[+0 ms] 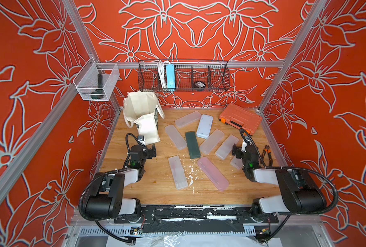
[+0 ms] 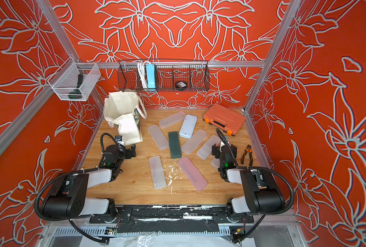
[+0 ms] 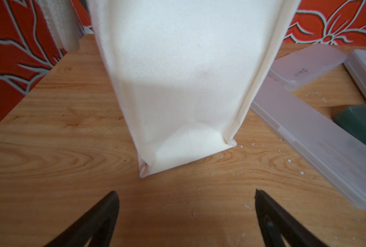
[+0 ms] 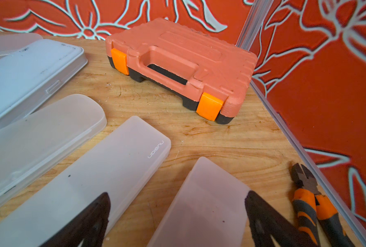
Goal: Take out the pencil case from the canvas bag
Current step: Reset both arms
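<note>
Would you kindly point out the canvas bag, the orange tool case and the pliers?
canvas bag [image 1: 148, 128], in a top view, on its cream front panel.
orange tool case [image 4: 188, 49], right wrist view, on its lid.
pliers [image 4: 305, 201], right wrist view, on one handle.

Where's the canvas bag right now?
In both top views the canvas bag sits at the far left corner of the table, below the wire basket, its near end just ahead of the open left gripper.
</note>
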